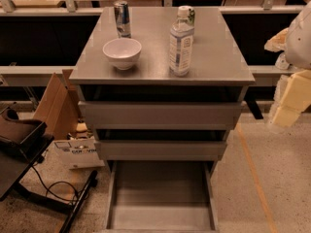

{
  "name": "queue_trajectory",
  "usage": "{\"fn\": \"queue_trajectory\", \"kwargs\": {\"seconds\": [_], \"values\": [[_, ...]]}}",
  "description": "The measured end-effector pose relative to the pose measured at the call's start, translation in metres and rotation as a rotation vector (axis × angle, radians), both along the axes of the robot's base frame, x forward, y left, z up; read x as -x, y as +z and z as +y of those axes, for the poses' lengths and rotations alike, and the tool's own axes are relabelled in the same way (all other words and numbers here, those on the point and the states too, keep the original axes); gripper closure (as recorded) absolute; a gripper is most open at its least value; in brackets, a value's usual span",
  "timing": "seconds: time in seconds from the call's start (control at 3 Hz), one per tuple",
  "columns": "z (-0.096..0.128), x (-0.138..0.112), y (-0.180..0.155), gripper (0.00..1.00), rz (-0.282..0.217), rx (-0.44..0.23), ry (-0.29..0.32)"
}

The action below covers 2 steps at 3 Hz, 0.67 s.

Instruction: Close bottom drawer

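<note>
Speckled floor (272, 178), grey cabinet (214, 57) w/ bottom drawer (160, 212) out, gripper (290, 100) at right, state unclear

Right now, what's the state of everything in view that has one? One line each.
Bottom grey drawer: pulled open, tray empty.
Middle grey drawer: looks shut.
Top grey drawer: looks shut.
White ceramic bowl: upright on grey cabinet top.
Clear plastic bottle: upright, capped.
Silver metal can: upright.
Claw: at right edge of view, away from the drawers.
</note>
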<state>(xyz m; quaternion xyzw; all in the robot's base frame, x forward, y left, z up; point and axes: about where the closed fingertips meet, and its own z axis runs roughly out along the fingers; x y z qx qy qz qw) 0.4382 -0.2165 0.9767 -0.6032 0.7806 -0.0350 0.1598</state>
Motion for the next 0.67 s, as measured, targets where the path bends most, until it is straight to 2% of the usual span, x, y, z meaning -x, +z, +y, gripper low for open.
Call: {"fn": "queue_trajectory", "kwargs": {"seconds": [0.33, 0.67], "values": [[0.000, 0.000, 0.001, 0.00, -0.004, -0.001, -0.001], [-0.002, -0.001, -0.029, 0.00, 0.008, -0.033, -0.015]]}}
